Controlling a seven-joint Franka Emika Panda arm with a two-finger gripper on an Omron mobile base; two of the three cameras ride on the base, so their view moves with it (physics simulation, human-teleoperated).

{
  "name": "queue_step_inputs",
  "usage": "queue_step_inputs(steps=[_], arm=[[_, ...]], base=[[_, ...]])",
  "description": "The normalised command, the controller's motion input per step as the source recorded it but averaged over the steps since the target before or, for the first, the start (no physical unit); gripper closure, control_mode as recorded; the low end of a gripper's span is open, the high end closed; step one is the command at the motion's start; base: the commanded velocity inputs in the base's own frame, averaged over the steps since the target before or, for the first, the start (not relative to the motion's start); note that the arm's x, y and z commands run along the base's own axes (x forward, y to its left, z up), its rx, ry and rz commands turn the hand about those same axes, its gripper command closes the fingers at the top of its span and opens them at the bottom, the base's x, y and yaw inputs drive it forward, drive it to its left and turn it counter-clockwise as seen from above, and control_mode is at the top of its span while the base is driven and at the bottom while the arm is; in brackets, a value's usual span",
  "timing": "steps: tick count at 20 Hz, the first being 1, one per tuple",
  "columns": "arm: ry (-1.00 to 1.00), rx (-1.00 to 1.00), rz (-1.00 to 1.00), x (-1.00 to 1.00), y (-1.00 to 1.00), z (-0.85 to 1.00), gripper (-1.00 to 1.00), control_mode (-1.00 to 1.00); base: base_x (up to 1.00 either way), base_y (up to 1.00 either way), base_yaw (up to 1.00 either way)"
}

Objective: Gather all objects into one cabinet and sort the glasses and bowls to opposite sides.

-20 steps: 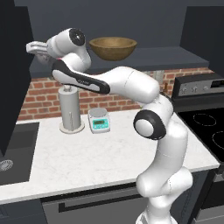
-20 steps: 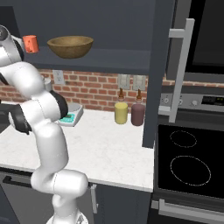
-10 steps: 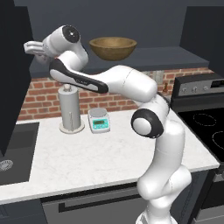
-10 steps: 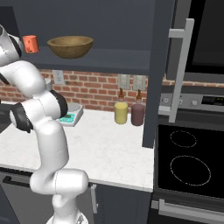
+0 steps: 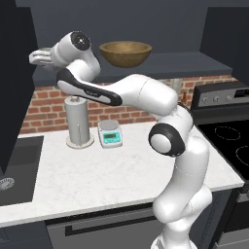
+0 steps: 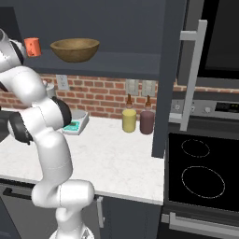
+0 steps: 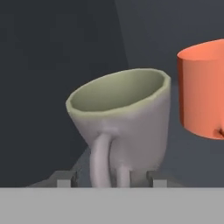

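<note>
Up close in the hand view stands the grey-beige mug (image 7: 127, 127), tilted, its handle toward me between my two fingertips. My gripper (image 7: 109, 180) is open, with a gap on each side of the handle. The orange cup (image 7: 203, 92) stands just right of the mug. In the left base view my gripper (image 5: 41, 57) reaches the left end of the cabinet's shelf board (image 5: 189, 62). The wide brown wooden bowl (image 5: 125, 52) rests on that board further right. From the right base view, the orange cup (image 6: 32, 46) sits left of the bowl (image 6: 74, 49) on the shelf (image 6: 121, 63).
On the counter below stand a paper towel holder (image 5: 78, 124) and a small kitchen scale (image 5: 110, 133). Yellow (image 6: 129, 120) and maroon (image 6: 146, 122) canisters stand by the brick wall. A stove (image 6: 200, 172) lies to the right, a sink (image 5: 12, 160) to the left.
The jaws have spread apart from the mug's handle. The arm has stayed at the left end of the shelf.
</note>
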Motion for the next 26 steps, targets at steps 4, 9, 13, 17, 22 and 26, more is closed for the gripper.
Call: queue_step_inputs(steps=[4,9,13,17,22,26], arm=[[-0.02,0.0,0.0,0.0,0.0,0.0,-1.0,-1.0],[-0.03,0.0,0.0,0.0,0.0,0.01,-1.0,-1.0],[-0.01,0.0,0.0,-0.28,-0.18,0.21,-1.0,-1.0],[0.0,0.01,-0.03,-0.53,-0.34,0.25,-1.0,-1.0],[0.0,0.07,-0.06,-0.47,-0.44,0.18,-1.0,-1.0],[0.0,0.1,-0.06,-0.42,-0.63,0.0,-1.0,-1.0]], base=[[0.0,0.0,0.0],[0.0,0.0,0.0],[0.0,0.0,0.0],[0.0,0.0,0.0],[0.0,0.0,0.0],[0.0,0.0,0.0]])
